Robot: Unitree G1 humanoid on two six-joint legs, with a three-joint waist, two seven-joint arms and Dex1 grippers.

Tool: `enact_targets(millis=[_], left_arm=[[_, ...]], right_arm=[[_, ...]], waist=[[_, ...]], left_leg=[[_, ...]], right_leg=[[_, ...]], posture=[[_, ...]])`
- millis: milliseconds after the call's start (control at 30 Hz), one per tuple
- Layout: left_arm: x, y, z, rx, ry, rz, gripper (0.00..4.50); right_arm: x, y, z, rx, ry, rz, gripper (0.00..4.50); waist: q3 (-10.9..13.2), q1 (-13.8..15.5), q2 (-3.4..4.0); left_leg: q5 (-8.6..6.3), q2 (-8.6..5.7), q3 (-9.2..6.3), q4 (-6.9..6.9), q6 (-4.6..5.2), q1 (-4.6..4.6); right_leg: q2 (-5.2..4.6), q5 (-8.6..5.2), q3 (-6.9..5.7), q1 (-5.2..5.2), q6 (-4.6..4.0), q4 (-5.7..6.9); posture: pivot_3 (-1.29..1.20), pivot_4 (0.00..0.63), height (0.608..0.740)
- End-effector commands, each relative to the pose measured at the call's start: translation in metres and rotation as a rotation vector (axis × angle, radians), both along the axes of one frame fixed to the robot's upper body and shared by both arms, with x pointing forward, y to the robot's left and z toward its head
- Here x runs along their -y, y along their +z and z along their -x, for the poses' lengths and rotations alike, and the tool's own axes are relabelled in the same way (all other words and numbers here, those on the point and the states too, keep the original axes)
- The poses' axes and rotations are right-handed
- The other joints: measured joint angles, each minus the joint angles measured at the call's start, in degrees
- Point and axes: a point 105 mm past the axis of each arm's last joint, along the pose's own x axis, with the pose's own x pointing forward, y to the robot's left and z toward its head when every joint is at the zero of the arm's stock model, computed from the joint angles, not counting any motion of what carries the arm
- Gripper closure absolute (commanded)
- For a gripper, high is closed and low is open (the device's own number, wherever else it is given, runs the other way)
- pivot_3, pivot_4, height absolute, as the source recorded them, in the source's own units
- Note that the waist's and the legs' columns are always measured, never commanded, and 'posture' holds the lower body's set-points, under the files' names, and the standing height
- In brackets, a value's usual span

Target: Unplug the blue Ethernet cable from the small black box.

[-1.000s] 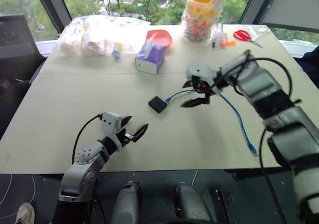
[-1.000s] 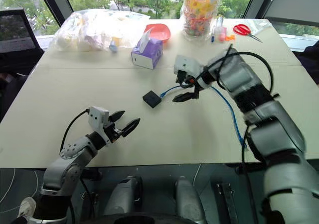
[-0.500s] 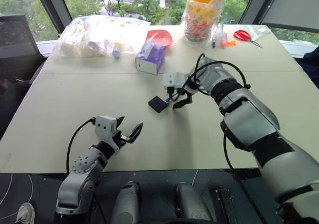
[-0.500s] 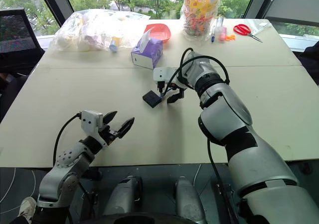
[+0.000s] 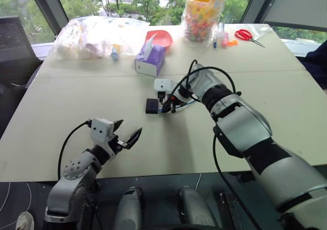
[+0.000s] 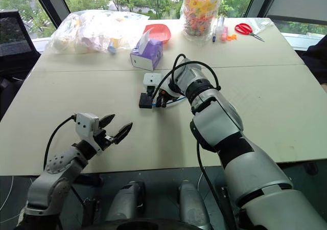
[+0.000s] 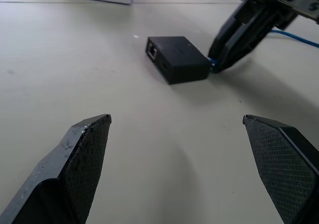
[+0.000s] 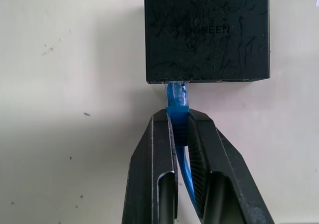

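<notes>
At the centre of the head view, a little above the middle, the small black box [image 5: 152, 106] lies flat on the pale worktop [image 5: 286, 102], with the blue Ethernet cable [image 8: 177, 104] plugged into its edge. The right gripper [image 8: 178, 129] is clamped on the cable's boot just behind the plug, its fingertips close to the box wall but not touching it. So the grasp looks made, while the plug sits in its port: the pull itself is not yet done, and nothing holds the box down. In the lower left of the head view the left gripper [image 5: 125, 133] hovers over bare worktop with its fingers spread apart, well clear of the box. A purple tissue box [image 5: 150, 61] stands further up the frame.
</notes>
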Motion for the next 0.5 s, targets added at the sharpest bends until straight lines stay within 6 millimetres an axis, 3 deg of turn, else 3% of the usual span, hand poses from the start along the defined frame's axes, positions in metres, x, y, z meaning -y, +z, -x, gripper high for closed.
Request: enact_targets(millis=[33,267,333,500], left_arm=[[-0.003,0.027,-0.004,0.042,-0.072,0.031,0.00],[-0.006,0.057,-0.034,0.053,-0.134,0.071,0.00],[-0.002,0.064,-0.036,0.045,-0.177,0.086,0.00],[0.010,0.079,-0.047,0.035,-0.294,0.105,0.00]], right_arm=[[0.000,0.013,-0.010,0.114,0.021,-0.039,4.42],[0.019,0.033,-0.028,0.626,0.104,-0.129,4.42],[0.027,0.034,-0.020,0.724,0.102,-0.146,4.42],[0.041,0.043,0.021,1.054,0.088,-0.201,4.42]], waist=[[0.0,0.0,0.00],[0.0,0.3,-0.03],[0.0,0.3,-0.03],[0.0,0.2,-0.03]], left_leg=[[0.00,0.00,0.00,0.00,0.00,0.00],[0.02,-0.04,-0.03,0.03,-0.01,-0.03],[0.02,-0.05,-0.05,0.03,-0.01,-0.06],[0.02,-0.04,-0.07,-0.04,-0.01,-0.04]], right_leg=[[0.00,0.00,0.00,0.01,0.00,0.00],[0.00,0.09,0.01,0.05,0.21,-0.01],[0.00,0.09,0.01,0.06,0.27,-0.02],[0.05,0.03,0.03,-0.02,0.38,0.10]], posture=[[0.00,0.150,0.735],[0.00,0.150,0.735],[0.00,0.150,0.735],[0.00,0.150,0.735]])
